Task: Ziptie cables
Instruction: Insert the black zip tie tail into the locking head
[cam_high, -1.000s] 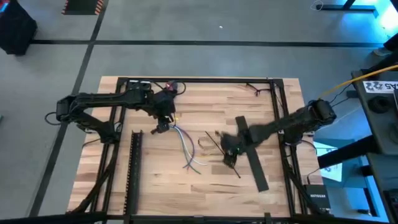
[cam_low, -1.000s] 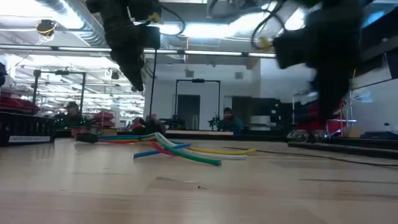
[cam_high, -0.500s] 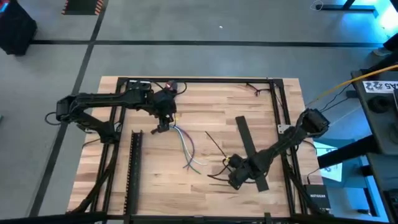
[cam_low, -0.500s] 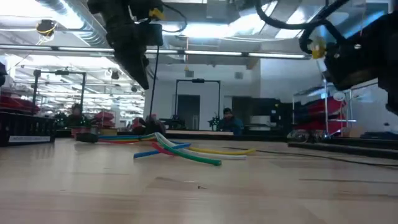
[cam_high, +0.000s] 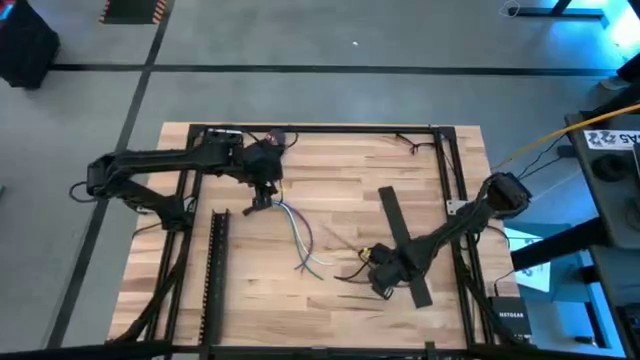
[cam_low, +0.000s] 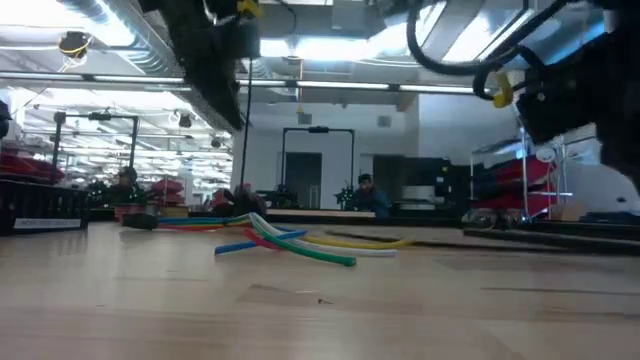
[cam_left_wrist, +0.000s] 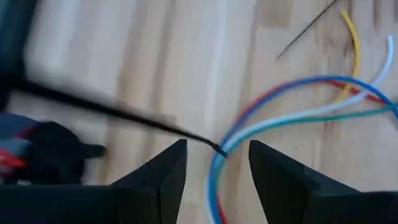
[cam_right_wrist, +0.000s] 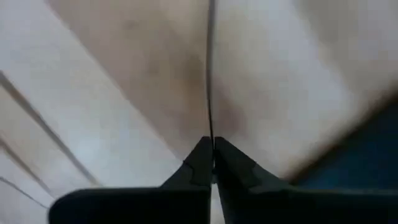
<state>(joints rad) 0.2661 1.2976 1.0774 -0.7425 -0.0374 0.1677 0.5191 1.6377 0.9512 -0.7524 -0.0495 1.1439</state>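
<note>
While my right gripper has its fingers pinched on a zip tie, another is already around the cables.
My left gripper hovers with fingers apart over the cables, lying mid-table; wrapping and cinching the second tie remain.

The wooden table carries a long flat black bar lying slantwise toward four o'clock of centre. At the twelve-to-one o'clock edge sits a small reddish wire tangle. A black perforated rail runs along the eight o'clock side. Beyond the table, in the low view, a seated person shows at the room's middle, and red shelving stands toward three o'clock.
</note>
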